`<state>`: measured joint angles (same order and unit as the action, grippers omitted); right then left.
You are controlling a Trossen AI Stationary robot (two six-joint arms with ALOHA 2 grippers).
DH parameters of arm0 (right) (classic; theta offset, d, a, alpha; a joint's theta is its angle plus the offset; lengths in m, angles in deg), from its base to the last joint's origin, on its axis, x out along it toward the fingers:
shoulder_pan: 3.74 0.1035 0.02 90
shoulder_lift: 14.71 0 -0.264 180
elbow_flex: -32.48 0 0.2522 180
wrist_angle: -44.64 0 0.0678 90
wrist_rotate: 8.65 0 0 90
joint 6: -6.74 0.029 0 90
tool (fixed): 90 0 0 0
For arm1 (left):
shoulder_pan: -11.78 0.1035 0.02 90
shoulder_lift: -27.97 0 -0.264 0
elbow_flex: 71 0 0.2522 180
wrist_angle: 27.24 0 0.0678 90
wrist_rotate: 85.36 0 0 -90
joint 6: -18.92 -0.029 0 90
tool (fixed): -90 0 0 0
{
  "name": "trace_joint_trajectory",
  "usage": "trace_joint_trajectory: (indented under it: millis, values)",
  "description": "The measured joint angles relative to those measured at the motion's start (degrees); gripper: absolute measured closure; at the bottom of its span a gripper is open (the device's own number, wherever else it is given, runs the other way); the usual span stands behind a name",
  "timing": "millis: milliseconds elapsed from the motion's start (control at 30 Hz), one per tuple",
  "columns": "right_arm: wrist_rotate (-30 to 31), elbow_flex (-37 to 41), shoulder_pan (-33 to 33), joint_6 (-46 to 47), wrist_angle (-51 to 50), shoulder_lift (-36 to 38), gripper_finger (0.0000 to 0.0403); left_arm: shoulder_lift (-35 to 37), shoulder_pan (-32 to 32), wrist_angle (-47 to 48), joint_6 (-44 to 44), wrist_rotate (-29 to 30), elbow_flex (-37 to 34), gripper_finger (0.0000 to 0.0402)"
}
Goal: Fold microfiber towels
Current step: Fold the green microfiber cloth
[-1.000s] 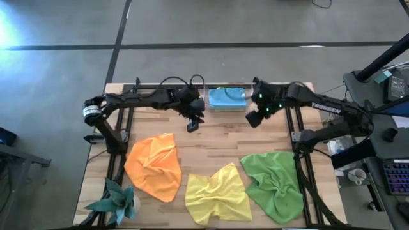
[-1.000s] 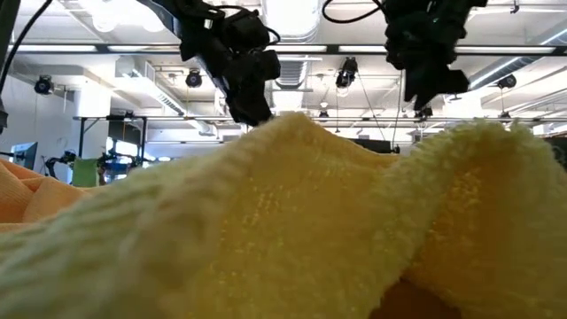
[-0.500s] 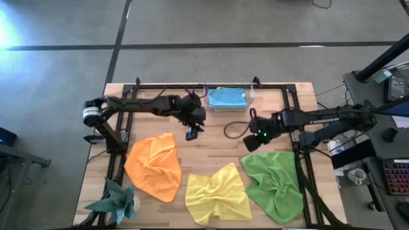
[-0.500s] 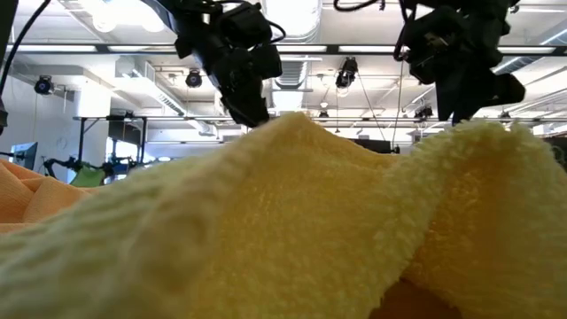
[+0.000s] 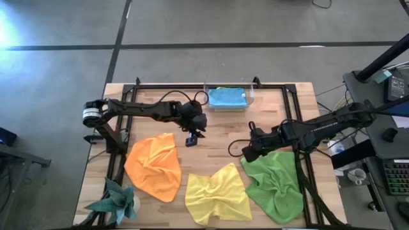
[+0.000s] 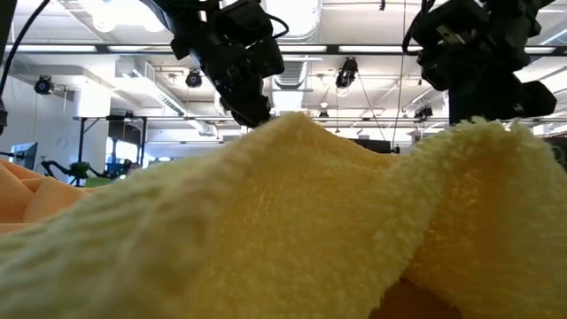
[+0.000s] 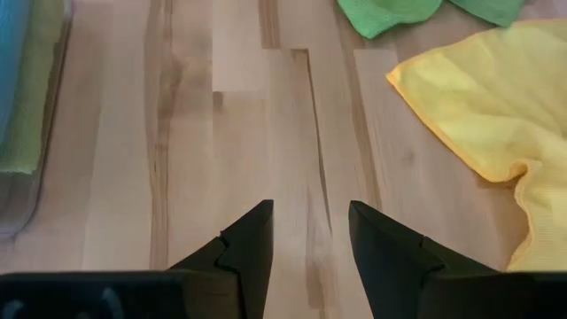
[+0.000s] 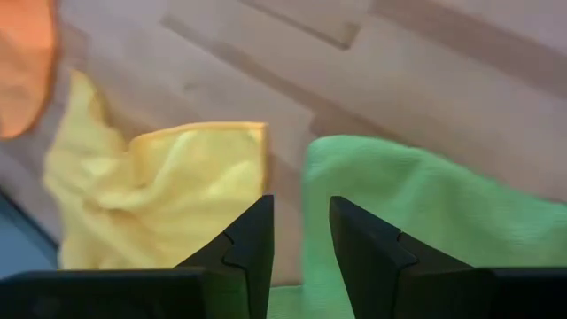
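Three crumpled microfiber towels lie loose along the near part of the wooden surface [image 5: 217, 137]: an orange towel [image 5: 153, 166], a yellow towel [image 5: 217, 195] and a green towel [image 5: 276, 182]. A blue towel [image 5: 227, 98] sits already folded in a clear tray [image 5: 250, 96] at the far edge.

The right pincer [image 5: 250, 152] hangs just beside the green towel's far-left corner, its fingers parted by a narrow gap and holding nothing. The left pincer [image 5: 191, 139] hovers over bare wood between tray and orange towel, empty too, with a moderate gap.

These cloths look light, limp and fuzzy, so they should drape and bunch rather than hold shape. A corner or hem edge looks like the best hold, pinched low against the wood, one corner per pincer.
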<state>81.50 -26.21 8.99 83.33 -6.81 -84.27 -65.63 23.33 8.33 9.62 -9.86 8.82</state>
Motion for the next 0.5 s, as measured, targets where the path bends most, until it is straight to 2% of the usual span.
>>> trace_joint_trajectory:
  millis: [133, 367, 500]
  values:
    - [0.71, -0.06, 1.93, 1.47, 4.22, 0.0, 0.0294, 0.0, -0.07, -0.36, 0.02, 0.02, 0.0, 0.0269]
    - [11.58, -2.96, 6.36, 0.73, 8.43, -0.56, 0.0296, 0.0, -0.07, -0.36, 0.08, 0.02, 0.0, 0.0269]
    - [13.48, -7.09, 7.81, -0.2, 6.19, -4.34, 0.0296, 0.0, -0.09, -0.34, 0.11, 0.02, 0.02, 0.0269]
